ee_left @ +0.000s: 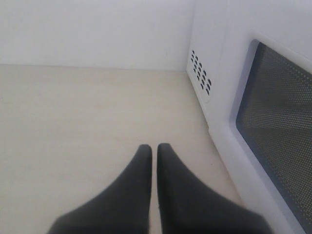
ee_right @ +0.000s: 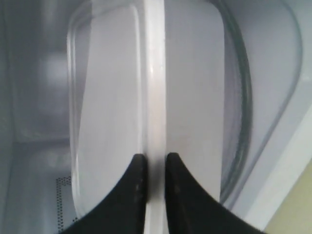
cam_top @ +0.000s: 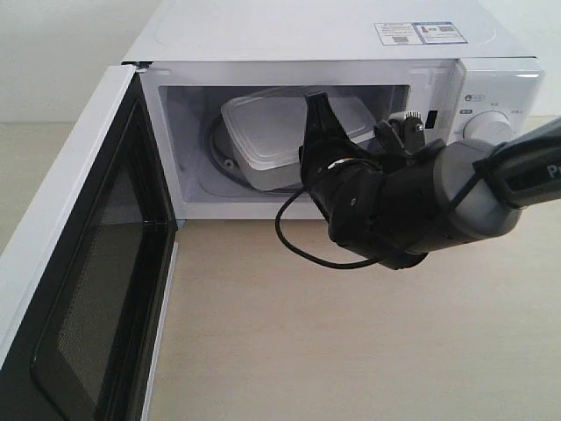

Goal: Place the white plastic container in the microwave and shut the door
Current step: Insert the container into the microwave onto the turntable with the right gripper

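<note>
The white boxy microwave (cam_top: 351,35) mouth is crowded by the white translucent plastic container (cam_top: 263,140) and black right pincer (ee_right: 155,163). The left is barred by the open white door (cam_top: 79,289); the pale desk (cam_top: 307,351) ahead is left unobstructed.

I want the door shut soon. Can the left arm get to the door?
Probably yes: the left tool, shut, is close beside the open door, with only bare table between them.

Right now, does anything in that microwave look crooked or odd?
Yes: the white box looks tilted inside the microwave, not flat on the glass plate, because the right end effector is pinching its rim. Nothing looks spilled or broken.
</note>
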